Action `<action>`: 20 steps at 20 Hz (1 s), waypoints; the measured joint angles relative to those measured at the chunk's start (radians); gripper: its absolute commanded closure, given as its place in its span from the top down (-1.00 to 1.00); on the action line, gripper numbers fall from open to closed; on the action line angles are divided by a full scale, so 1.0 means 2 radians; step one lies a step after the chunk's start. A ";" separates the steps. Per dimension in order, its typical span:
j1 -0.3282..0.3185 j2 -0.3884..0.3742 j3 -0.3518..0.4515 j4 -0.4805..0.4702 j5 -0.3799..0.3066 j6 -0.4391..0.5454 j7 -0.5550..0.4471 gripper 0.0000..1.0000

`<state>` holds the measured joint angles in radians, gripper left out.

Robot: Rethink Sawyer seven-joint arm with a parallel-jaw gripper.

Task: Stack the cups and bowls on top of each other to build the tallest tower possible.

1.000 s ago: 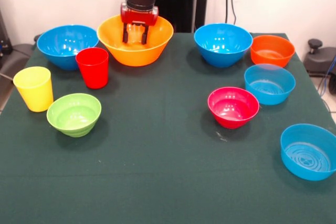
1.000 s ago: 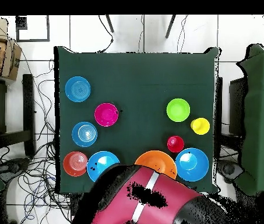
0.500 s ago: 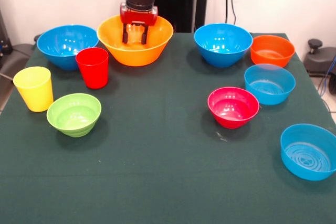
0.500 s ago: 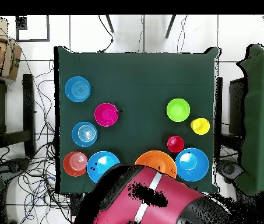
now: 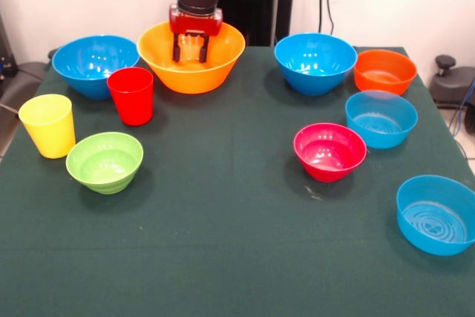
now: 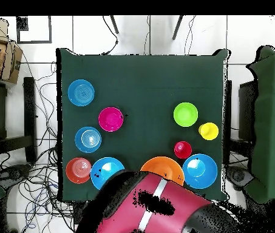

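Note:
My gripper (image 5: 190, 56) hangs open and empty inside the big yellow-orange bowl (image 5: 163, 59) at the table's far side; the arm hides most of that bowl in the overhead view (image 6: 164, 165). The red cup (image 5: 131, 95) and yellow cup (image 5: 47, 125) stand upright to its left. Two deep blue bowls (image 5: 93, 63) (image 5: 315, 61), two paler blue bowls (image 5: 381, 118) (image 5: 436, 214), an orange bowl (image 5: 384, 70), a pink-red bowl (image 5: 329, 151) and a light green bowl (image 5: 105, 161) sit apart. Nothing is stacked.
The green table (image 5: 223, 243) holds all the pieces around its edges. Cables and chairs lie around the table (image 6: 145, 79) in the overhead view.
The gripper has not moved inside the yellow-orange bowl. The cups and bowls have not moved.

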<state>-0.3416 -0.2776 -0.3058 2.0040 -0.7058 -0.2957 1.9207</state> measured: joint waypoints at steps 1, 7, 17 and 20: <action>0.002 0.001 -0.002 0.000 0.000 -0.003 0.000 1.00; 0.015 0.011 -0.017 -0.002 0.000 -0.027 0.000 1.00; 0.025 0.027 -0.036 -0.003 -0.001 -0.069 0.000 1.00; 0.024 0.028 -0.037 -0.003 -0.002 -0.073 0.000 1.00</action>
<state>-0.2930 -0.2211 -0.3794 1.9982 -0.7089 -0.4410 1.9207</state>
